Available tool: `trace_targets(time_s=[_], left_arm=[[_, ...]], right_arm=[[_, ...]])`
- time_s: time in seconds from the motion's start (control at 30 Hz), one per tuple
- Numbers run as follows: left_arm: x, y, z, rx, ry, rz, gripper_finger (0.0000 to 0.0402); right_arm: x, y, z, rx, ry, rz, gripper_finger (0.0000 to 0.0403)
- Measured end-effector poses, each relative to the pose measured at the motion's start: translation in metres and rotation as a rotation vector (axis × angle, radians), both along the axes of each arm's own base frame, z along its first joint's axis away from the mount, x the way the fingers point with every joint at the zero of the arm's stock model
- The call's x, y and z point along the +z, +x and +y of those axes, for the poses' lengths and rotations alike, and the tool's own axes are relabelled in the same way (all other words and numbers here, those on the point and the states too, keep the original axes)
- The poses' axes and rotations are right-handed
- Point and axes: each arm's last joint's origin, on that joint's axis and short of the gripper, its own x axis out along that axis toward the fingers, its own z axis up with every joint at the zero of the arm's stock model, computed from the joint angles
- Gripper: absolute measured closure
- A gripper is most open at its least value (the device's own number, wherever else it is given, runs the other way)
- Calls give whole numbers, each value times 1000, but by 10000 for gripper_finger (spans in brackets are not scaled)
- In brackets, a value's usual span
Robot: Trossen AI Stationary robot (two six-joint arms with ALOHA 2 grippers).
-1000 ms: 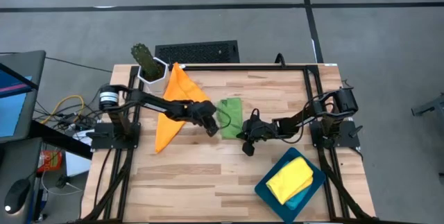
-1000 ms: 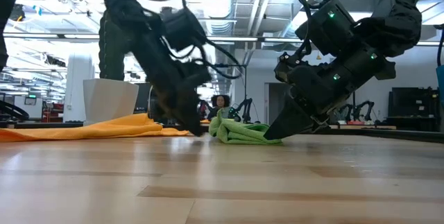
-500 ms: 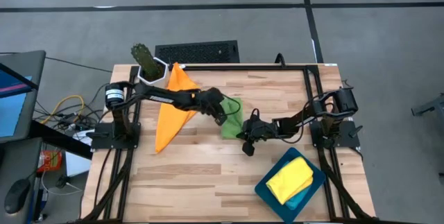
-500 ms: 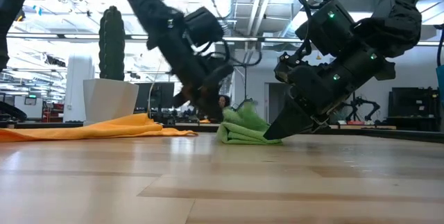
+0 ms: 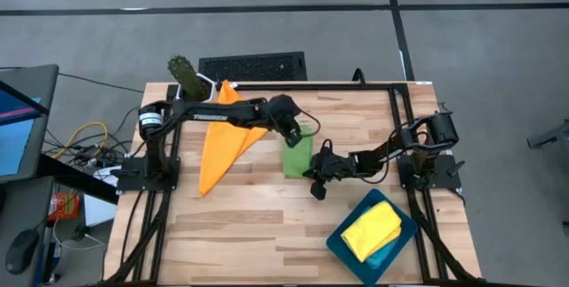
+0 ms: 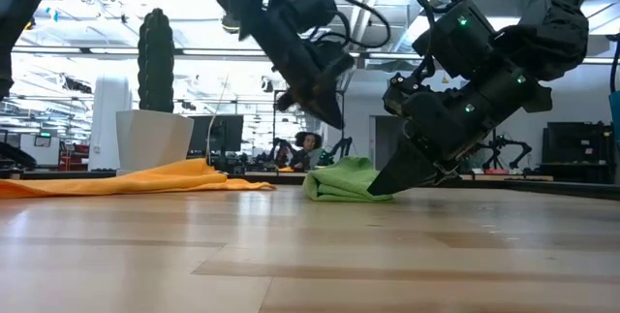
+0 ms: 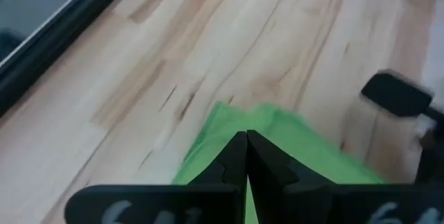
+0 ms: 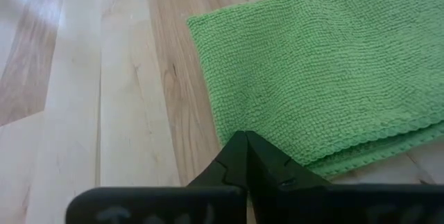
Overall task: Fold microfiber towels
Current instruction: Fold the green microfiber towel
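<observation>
A green microfiber towel [image 5: 298, 155] lies folded on the wooden table near its middle; in the low view this green towel [image 6: 341, 181] is a flat heap. My left gripper [image 6: 335, 119] hangs shut above the towel's far end [image 7: 236, 123], holding nothing. My right gripper [image 8: 246, 139] is shut, its tip down at the towel's near right corner. An orange towel [image 5: 222, 140] lies spread at the left. A yellow towel [image 5: 373, 227] rests on a teal tray [image 5: 340, 244]. My right gripper comes slanting down from the table's right, and its shut fingertips [image 6: 374, 191] meet the green towel's near corner [image 8: 232, 123]. The fingers hide the corner's tip, so I cannot tell whether they press on the cloth or on the wood beside it. The towel lies flat.
A potted cactus [image 5: 187, 78] stands at the far left corner, beside the orange towel. The teal tray sits at the near right corner. Bare wood [image 5: 249, 225] shows along the near side. People and other robot arms show far off in the room.
My left gripper has risen and gone toward the table's right and far edges. It carried the green towel's left part up and over, then came clear of it. The towel now lies narrower and folded flat.
</observation>
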Motion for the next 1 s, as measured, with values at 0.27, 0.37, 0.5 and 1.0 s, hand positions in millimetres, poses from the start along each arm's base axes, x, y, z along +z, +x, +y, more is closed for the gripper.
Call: trace_targets(time_s=[0.27,0.37,0.5,1.0], left_arm=[[16,-31,-34,-79,-198,58,401],[-4,-38,-59,-112,-226,29,401],[-40,-47,-86,-77,-238,-34,401],[-74,-51,-96,-1,-230,-147,401]], right_arm=[[19,0,0,2,-11,-63,377],[26,0,-2,-23,-54,-93,377],[30,2,-10,-85,-120,-131,381],[23,-4,-99,-380,-161,-107,384]])
